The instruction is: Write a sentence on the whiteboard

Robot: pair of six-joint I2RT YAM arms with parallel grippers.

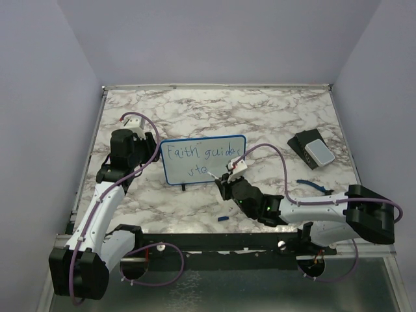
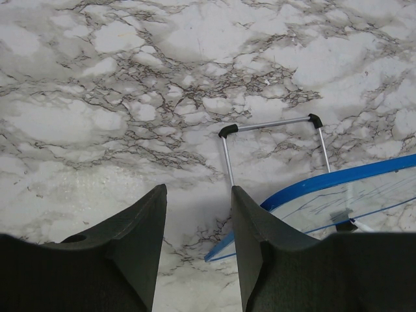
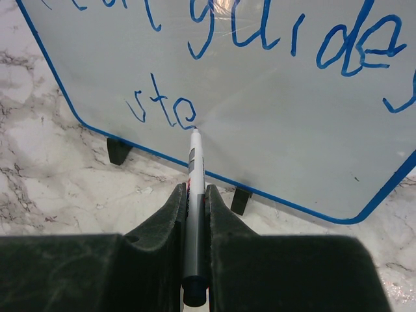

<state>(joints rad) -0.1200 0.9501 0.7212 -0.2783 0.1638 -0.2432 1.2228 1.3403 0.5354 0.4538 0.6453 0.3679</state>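
The whiteboard (image 1: 203, 159) stands upright on two black feet mid-table; its blue frame corner shows in the left wrist view (image 2: 338, 179). The sentence (image 1: 201, 154) reads "Faith guides" over "ste" in blue ink, seen close in the right wrist view (image 3: 162, 110). My right gripper (image 3: 195, 192) is shut on a white marker (image 3: 194, 195) whose tip touches the board just right of the "e". In the top view the right gripper (image 1: 227, 184) is at the board's lower right. My left gripper (image 2: 198, 195) is open and empty beside the board's left end, also seen from above (image 1: 133, 146).
A dark block with a pale grey pad (image 1: 313, 149) lies at the right rear. A small blue marker cap (image 1: 222, 218) lies near the front edge. A blue-black item (image 1: 311, 186) lies behind my right arm. The board's wire stand (image 2: 270, 127) shows behind it.
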